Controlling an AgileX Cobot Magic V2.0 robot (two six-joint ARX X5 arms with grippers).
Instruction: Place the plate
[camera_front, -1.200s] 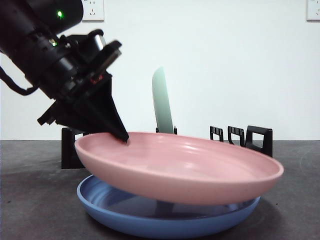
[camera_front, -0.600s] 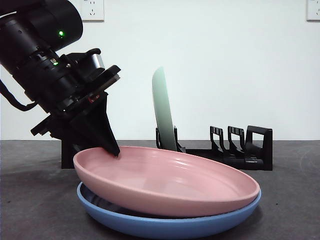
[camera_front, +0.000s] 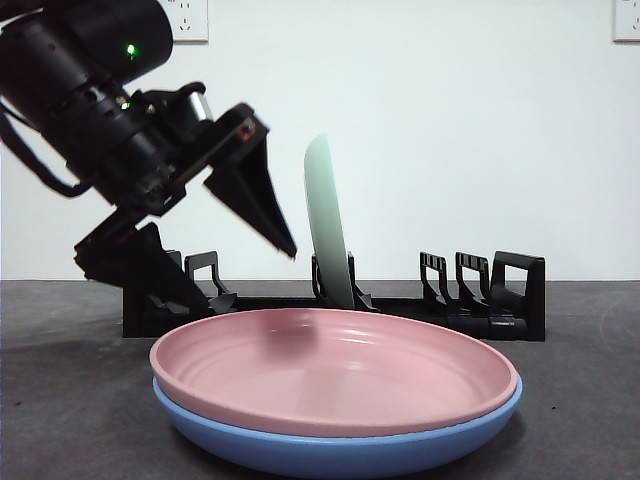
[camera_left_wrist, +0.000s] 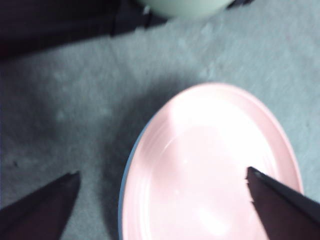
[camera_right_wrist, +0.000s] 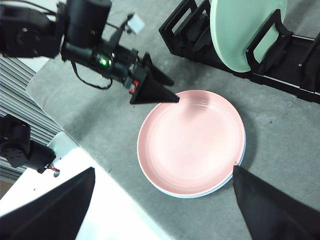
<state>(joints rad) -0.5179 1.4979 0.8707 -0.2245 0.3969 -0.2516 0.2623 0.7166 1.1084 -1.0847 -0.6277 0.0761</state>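
No readable text, labels, brands, numbers or signs anywhere: none on plates, rack, arms or wall.

A plain white wall (camera_front: 480, 130) stood behind the table, bearing a white power socket (camera_front: 186, 20) at the upper left and part of a second socket (camera_front: 626, 20) at the upper right corner. The table top (camera_front: 70, 390) was dark grey and matte, lit evenly and softly. From above, a white ledge (camera_right_wrist: 107, 220) ran along the table's edge, with grey slatted panelling (camera_right_wrist: 15, 90) beyond it.
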